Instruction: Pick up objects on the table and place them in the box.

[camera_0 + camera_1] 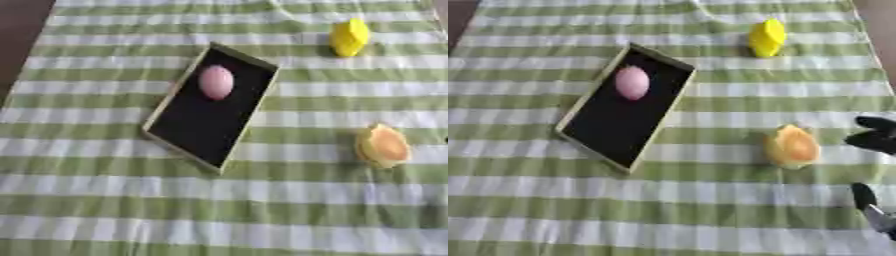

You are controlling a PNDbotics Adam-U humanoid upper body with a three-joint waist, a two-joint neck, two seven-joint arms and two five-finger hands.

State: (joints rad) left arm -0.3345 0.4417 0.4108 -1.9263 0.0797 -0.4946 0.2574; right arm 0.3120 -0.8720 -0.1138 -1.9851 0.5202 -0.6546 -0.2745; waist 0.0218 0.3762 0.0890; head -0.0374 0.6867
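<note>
Green-and-white striped tablecloth (219,200) covered the table, black box (201,125) held a pink egg-shaped object (216,82), yellow object (349,37) beyond it, orange object (791,146) right of it, right hand (874,140) just beside that, grip impossible to tell.

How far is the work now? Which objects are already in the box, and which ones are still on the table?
Done: the pink egg-shaped object lies in the box, near its far end. In hand: nothing is held; the right hand shows at the right edge, near the orange object but apart from it. Left: the orange object and the yellow object both lie on the striped cloth.
</note>
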